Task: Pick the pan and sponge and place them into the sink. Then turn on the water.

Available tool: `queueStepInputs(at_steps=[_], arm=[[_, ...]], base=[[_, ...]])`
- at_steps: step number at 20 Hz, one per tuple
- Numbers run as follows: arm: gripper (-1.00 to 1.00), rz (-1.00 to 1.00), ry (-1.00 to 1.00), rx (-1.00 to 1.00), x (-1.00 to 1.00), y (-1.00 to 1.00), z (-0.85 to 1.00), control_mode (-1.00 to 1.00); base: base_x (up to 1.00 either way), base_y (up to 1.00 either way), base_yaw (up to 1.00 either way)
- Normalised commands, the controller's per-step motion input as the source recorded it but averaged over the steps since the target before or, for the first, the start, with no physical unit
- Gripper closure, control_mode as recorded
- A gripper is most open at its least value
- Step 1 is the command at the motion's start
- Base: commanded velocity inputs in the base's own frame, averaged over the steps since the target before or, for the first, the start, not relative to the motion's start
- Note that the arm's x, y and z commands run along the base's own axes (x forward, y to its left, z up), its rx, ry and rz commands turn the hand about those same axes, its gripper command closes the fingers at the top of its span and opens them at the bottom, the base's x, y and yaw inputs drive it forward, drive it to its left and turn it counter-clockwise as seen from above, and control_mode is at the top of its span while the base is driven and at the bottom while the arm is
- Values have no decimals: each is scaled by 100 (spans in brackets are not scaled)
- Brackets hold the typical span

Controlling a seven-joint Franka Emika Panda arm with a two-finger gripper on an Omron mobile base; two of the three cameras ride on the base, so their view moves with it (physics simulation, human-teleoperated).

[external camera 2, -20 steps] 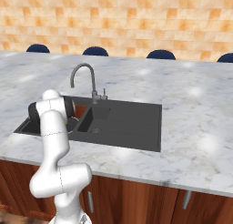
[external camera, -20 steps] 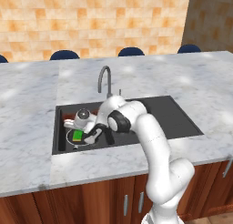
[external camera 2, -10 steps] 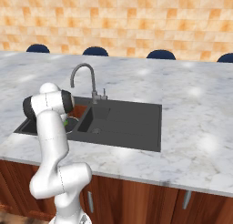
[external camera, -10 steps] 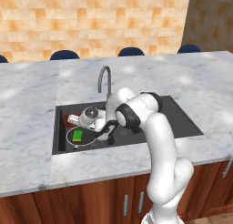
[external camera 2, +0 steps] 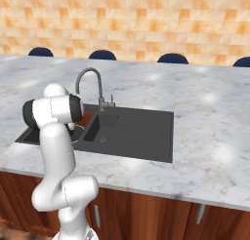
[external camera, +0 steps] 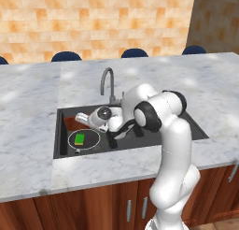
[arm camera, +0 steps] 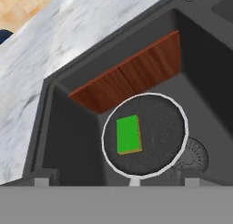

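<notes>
The pan (arm camera: 154, 141), dark with a thin silvery rim, lies flat on the bottom of the larger basin of the dark sink (external camera: 186, 126). On its left half rests the green sponge (arm camera: 128, 134). In the left base view, pan (external camera: 91, 141) and sponge (external camera: 80, 139) sit at the sink's left end. My gripper (external camera: 93, 124) hovers above them, pointing down into the basin. Its fingers (arm camera: 42, 181) stand wide apart and open, with nothing between them. The grey gooseneck faucet (external camera: 106, 82) rises behind the sink, its small lever (external camera 2: 111, 98) beside its base. No water runs.
A brown wood-coloured panel (arm camera: 132, 75) shows at the basin's far wall, and a drain (arm camera: 195, 155) lies beside the pan. Marble counter (external camera: 28, 131) surrounds the sink. Blue chair backs (external camera: 134, 52) line the far side. My arm's elbow (external camera 2: 53, 112) hangs over the sink's right half in the left base view.
The hand has drifted a little to the right above the basin and the elbow has swung right. The sponge and pan have stayed put.
</notes>
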Motion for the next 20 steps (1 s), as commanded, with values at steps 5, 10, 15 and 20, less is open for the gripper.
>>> queueStepInputs(at_steps=[5, 10, 15, 20], arm=[[-100, -6, -10, -6, -36, -9, 41, -100], [-100, -6, -11, -10, -35, -4, 34, -100], [-100, -6, -13, -13, -25, -3, 27, -100], [-100, -2, -17, -9, -13, -9, 0, -100]], base=[[0, 0, 0], [0, 0, 0], [0, 0, 0], [0, 0, 0]])
